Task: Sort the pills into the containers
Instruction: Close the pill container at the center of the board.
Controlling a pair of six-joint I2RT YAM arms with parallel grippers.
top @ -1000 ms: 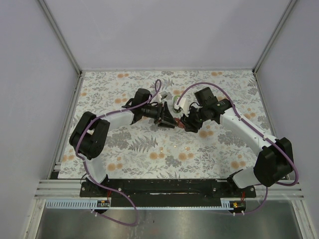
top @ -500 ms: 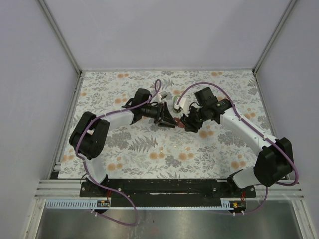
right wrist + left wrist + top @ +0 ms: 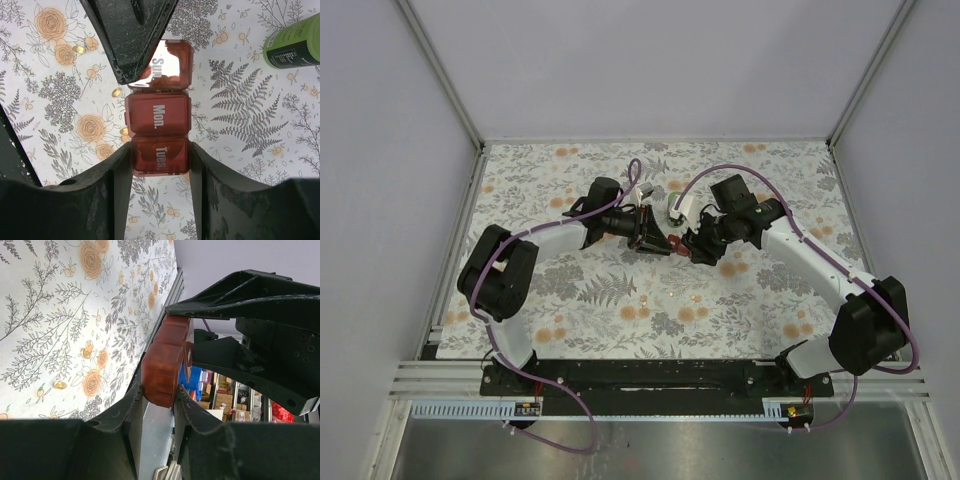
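- dark-red pill box: right end effector clamps the tues end.
- left end effector just pinched its sun end, likely to open it for loose pills.

The pill box is translucent dark red, with white day lettering on its lids. The bottle is bright green with a darker printed label. The pills are amber-yellow. The worktop cloth is white, printed with grey ferns and orange roses. The left claw and right claw are black.
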